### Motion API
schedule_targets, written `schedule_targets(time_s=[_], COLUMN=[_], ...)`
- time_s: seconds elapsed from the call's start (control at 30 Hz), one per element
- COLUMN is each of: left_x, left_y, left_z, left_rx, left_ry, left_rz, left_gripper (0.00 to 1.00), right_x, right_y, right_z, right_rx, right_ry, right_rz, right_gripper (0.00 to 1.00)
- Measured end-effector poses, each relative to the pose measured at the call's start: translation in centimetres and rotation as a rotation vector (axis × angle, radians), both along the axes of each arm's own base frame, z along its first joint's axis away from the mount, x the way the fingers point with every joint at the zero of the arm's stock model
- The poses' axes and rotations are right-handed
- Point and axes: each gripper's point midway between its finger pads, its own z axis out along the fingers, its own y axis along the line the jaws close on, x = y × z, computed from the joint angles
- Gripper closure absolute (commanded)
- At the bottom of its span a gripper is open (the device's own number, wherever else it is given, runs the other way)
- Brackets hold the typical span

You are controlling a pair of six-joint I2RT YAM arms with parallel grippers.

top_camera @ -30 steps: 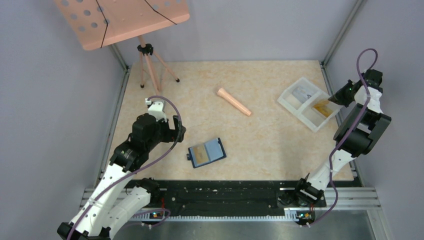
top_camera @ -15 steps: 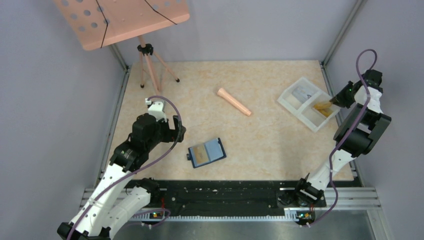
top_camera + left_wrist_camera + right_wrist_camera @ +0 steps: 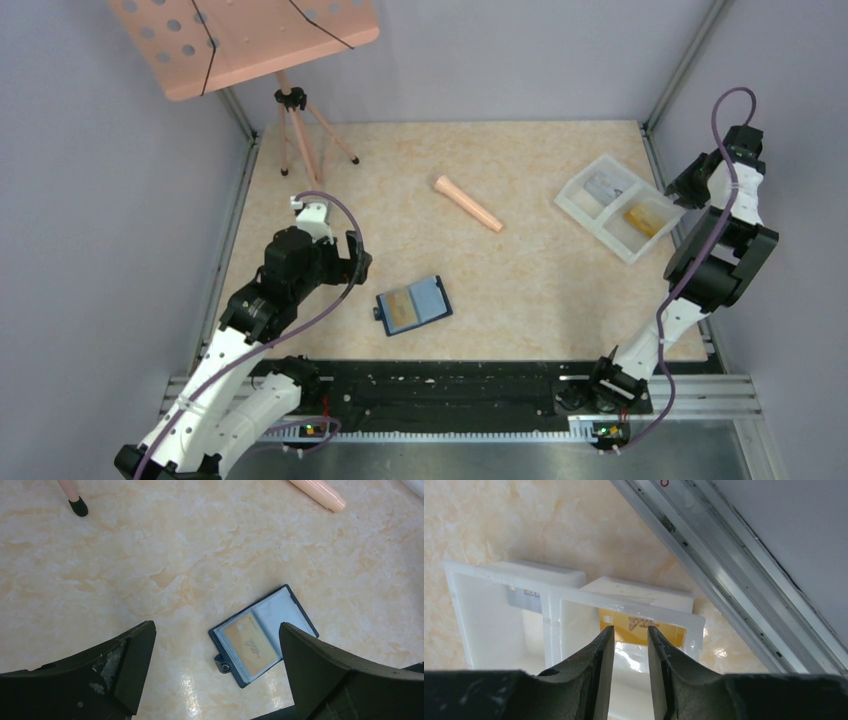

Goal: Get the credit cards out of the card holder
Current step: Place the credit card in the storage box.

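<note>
Top external view: right gripper (image 3: 690, 185), jaws slightly parted and empty, hangs at the right edge of the white tray (image 3: 575, 205), which holds two credit cards (image 3: 641, 219); well left of the tray, the card holder (image 3: 412, 305) lies open on the beige marbled table (image 3: 540, 280), the left gripper (image 3: 358, 262) gaping wide beyond it.

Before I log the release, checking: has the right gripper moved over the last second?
Yes: the right gripper has pulled back rightward, off the tray.

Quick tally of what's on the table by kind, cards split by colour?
Gold cards: 2
Grey card: 1
Card holder: 1
White tray: 1
Pink stick: 1
Pink stand: 1
Total: 7
</note>
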Motion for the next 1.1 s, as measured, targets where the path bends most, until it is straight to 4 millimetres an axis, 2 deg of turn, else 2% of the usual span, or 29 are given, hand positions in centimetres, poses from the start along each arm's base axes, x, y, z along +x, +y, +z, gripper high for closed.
schedule_targets(time_s=[0.27,0.4,0.47,0.67,0.73,0.9,1.0,1.1], left_x=[0.0,0.0,0.0,-0.1,-0.2,-0.3,-0.3,-0.3], left_y=[0.0,0.0,0.0,-0.2,-0.2,-0.3,-0.3,-0.3], left_z=[0.0,0.0,0.0,0.1,0.2,0.3,0.3,0.3], left_rx=[0.000,0.000,-0.001,-0.007,-0.011,-0.016,-0.016,-0.015], left_ry=[0.000,0.000,0.000,-0.002,-0.005,-0.009,-0.008,-0.008], left_rz=[0.000,-0.001,-0.001,-0.010,-0.015,-0.020,-0.020,-0.020], left_gripper=[0.01,0.01,0.01,0.01,0.01,0.01,0.01,0.01], right_x=[0.6,0.8,0.3,-2.6,-3.6,-4.9,-4.9,-4.1], right_y=[0.1,1.3,2.9,7.5,8.4,9.0,8.9,8.6], right_z=[0.9,1.1,0.9,-1.8,-2.9,-5.0,-5.3,-5.4], right_rx=[-0.047,-0.058,-0.053,-0.001,0.016,0.035,0.031,0.018], right_ry=[0.006,0.006,0.014,0.073,0.097,0.138,0.134,0.106], right_rz=[-0.005,0.015,0.040,0.102,0.112,0.113,0.112,0.111], right_gripper=[0.81,0.83,0.84,0.89,0.90,0.91,0.91,0.91])
